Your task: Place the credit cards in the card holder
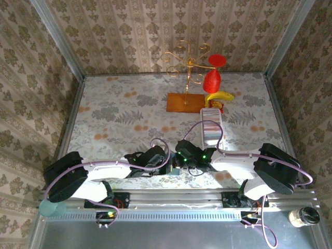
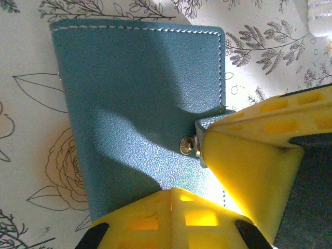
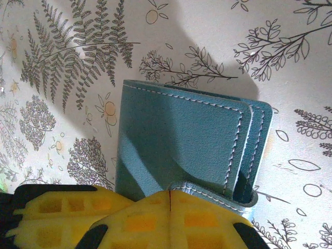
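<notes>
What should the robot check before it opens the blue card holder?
1. Card holder lying flat on the table: ok.
2. Holder open for cards: not ok, it is folded closed.
3. Right gripper at the clasp tab: ok.
4. Tab really pinched between its fingers: cannot tell.
5. Left gripper pressing on the holder's edge: cannot tell.
6. Credit cards ready nearby: cannot tell.
</notes>
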Tool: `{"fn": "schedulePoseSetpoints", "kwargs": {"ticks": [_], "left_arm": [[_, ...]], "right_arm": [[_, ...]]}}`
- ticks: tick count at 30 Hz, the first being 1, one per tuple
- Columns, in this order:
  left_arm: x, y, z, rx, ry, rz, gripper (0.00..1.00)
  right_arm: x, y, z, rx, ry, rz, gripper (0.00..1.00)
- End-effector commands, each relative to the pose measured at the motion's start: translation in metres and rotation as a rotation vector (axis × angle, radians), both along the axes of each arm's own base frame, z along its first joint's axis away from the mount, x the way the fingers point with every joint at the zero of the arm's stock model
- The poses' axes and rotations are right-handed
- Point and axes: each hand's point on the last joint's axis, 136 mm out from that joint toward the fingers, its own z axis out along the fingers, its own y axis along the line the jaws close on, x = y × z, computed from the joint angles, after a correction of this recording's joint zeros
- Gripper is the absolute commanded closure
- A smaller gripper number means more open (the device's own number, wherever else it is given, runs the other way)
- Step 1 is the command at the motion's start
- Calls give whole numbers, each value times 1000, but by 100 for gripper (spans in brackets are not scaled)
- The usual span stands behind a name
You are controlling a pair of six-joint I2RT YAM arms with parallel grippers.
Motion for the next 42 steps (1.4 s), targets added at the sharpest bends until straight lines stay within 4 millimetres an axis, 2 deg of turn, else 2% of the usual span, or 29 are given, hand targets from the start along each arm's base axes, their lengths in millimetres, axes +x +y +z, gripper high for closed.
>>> {"fn": "schedulePoseSetpoints", "kwargs": {"ticks": [1, 8, 21, 24, 31, 37, 42], "left_arm": [[-11, 19, -25, 87, 51, 1, 100], [-11, 19, -25, 88, 52, 3, 100], [-11, 19, -27, 66, 55, 17, 100], [-11, 20, -27, 60, 54, 22, 100], [-7, 23, -19, 30, 35, 39, 100], [-5, 24, -14, 4, 27, 53, 100], [-4, 26, -11, -19, 24, 70, 100]], "right_arm": [[-1, -2, -9, -9, 28, -22, 100], [-4, -3, -14, -7, 43, -20, 100], [-15, -12, -46, -66, 129, -39, 100], [-20, -21, -57, -122, 157, -47, 100], [-29, -59, -80, -338, 191, -70, 100], [-31, -69, -84, -402, 191, -75, 100], [-25, -63, -74, -364, 163, -85, 100]]}}
